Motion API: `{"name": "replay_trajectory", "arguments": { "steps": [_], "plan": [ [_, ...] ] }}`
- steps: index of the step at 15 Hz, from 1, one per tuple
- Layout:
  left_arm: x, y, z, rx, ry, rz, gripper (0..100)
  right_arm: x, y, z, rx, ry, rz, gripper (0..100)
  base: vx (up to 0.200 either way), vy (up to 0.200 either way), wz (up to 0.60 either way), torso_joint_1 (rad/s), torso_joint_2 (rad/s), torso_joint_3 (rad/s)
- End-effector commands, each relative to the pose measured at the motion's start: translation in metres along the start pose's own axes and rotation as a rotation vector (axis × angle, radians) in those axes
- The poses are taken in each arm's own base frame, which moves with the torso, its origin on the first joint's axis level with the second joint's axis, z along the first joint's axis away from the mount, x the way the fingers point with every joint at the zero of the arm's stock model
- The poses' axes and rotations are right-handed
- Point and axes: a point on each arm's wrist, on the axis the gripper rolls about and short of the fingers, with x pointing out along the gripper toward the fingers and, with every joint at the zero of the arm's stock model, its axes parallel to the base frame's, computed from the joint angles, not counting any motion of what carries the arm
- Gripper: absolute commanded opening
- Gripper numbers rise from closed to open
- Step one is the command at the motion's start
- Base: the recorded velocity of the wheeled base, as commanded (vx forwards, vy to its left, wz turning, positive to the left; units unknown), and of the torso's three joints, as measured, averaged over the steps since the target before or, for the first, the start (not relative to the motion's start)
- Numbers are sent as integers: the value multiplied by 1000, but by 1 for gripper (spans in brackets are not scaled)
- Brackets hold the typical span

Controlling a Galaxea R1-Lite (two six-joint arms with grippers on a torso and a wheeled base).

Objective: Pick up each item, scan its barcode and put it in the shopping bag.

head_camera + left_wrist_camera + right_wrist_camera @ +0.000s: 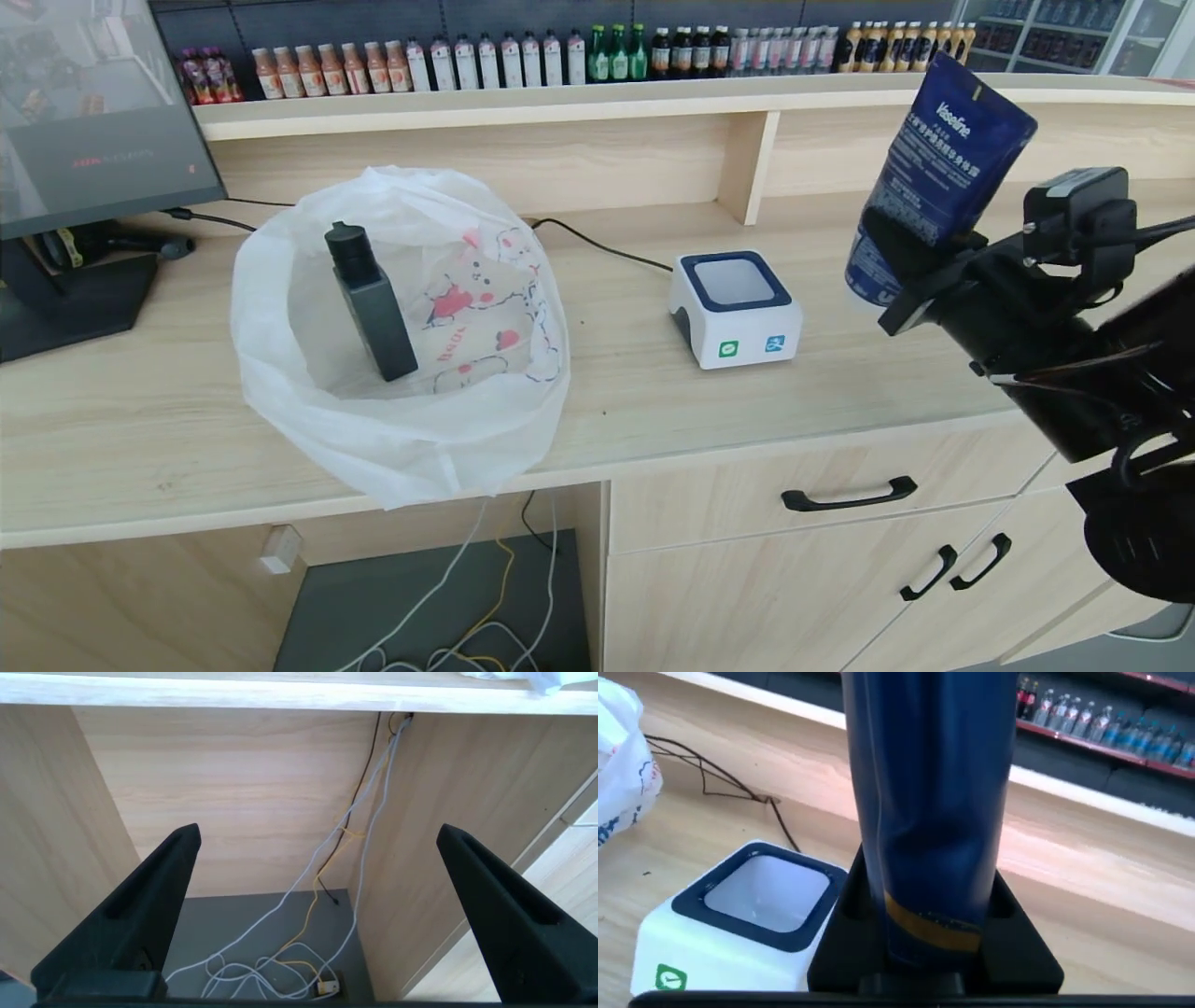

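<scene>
Head view: we see the right pincer [920, 266] clamped on a blue tube [938, 168], right of the scanner [736, 308]; a dark bottle [372, 303] stands in the shopping bag [280, 308]. Left wrist: the left pincer [318, 915] gapes below the worktop [280, 691]. Right wrist: the blue tube is held up near the scanner.

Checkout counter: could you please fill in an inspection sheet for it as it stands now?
Surface: light wooden counter, carrying bag and scanner.
Job's things: blue tube held in the air to the right of the scanner; dark bottle standing inside the white shopping bag.
Clutter: small dark device by the monitor stand.
Grippers: right gripper shut on the blue tube; left gripper open, below the counter.
Cables: black cable behind the scanner; white and yellow cables underneath.
Surroundings: monitor at left; row of bottles behind; drawers below.
</scene>
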Motion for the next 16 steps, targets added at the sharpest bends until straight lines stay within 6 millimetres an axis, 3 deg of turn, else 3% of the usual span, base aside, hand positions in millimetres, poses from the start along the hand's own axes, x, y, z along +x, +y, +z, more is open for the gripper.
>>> {"name": "replay_trajectory", "arguments": {
  "steps": [1,4,6,9,16],
  "plan": [
    [0,0,0,0,0,0,100,12,-6,-13,-45,-4,5,0,0,0,0,0,0,0],
    [0,0,0,0,0,0,100,27,-1,-17,-191,-109,186,0,0,0,0,0,0,0],
    [0,0,0,0,0,0,100,37,5,-23,-248,-132,201,0,0,0,0,0,0,0],
    [0,0,0,3,0,0,100,63,1,-20,-400,-306,301,0,0,0,0,0,0,0],
    [0,0,0,0,0,2,100,66,14,-34,-516,-437,513,0,0,0,0,0,0,0]
  ]
}}
